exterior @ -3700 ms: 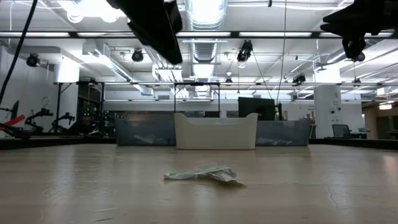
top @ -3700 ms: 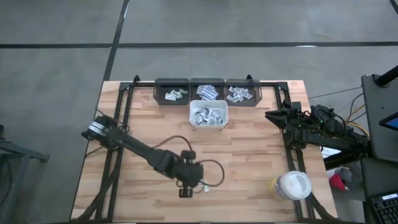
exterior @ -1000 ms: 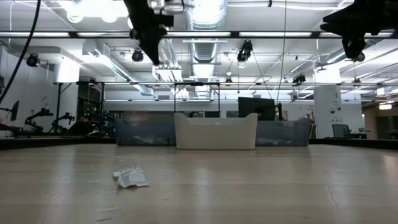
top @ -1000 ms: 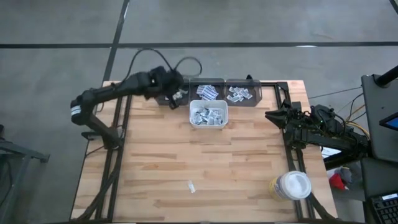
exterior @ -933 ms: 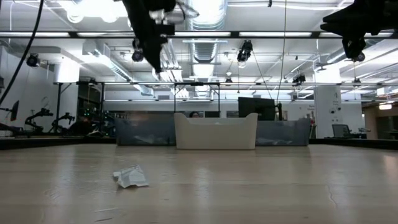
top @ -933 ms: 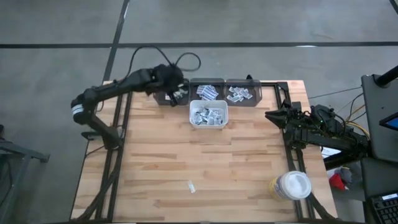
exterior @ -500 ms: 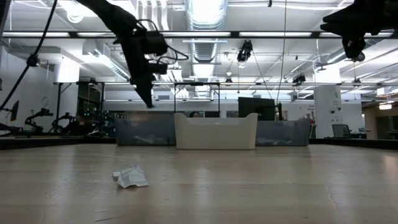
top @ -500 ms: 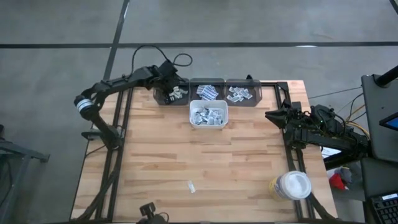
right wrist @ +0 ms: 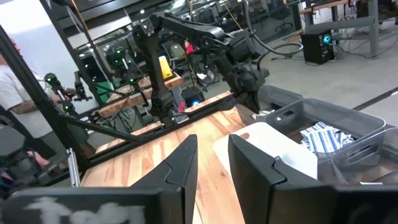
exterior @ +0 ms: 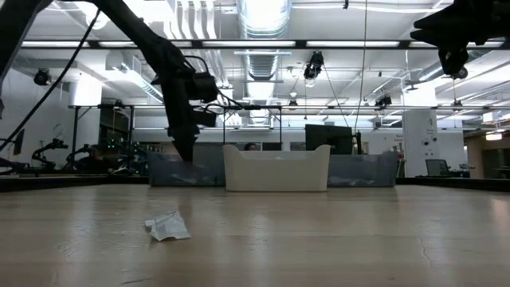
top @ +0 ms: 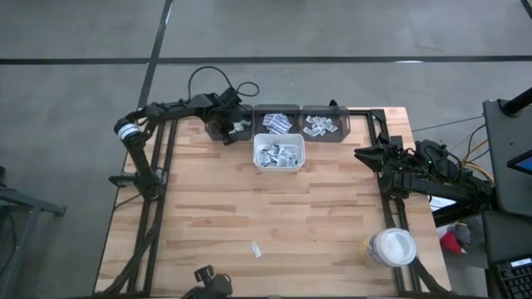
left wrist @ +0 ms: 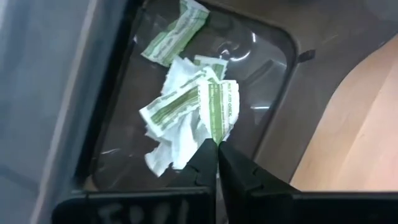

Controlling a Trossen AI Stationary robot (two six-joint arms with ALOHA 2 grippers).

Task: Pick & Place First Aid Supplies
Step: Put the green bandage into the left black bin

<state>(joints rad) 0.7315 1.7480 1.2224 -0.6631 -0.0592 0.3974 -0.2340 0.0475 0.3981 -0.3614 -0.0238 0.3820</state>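
The left gripper point(left wrist: 217, 152) hung over the left dark bin point(top: 218, 133) at the table's far edge, its fingers pressed together on the lower edge of a green-striped sachet point(left wrist: 219, 109) whose long axis ran straight away from the fingertips, directly above the crumpled sachets point(left wrist: 177, 118) on the bin floor, while the right gripper point(right wrist: 211, 158) waited with fingers parted by the table's right edge.

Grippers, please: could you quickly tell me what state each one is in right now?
Left gripper: shut on a green-striped sachet over the left dark bin.
Right gripper: open, holding nothing, waiting at the table's right edge.
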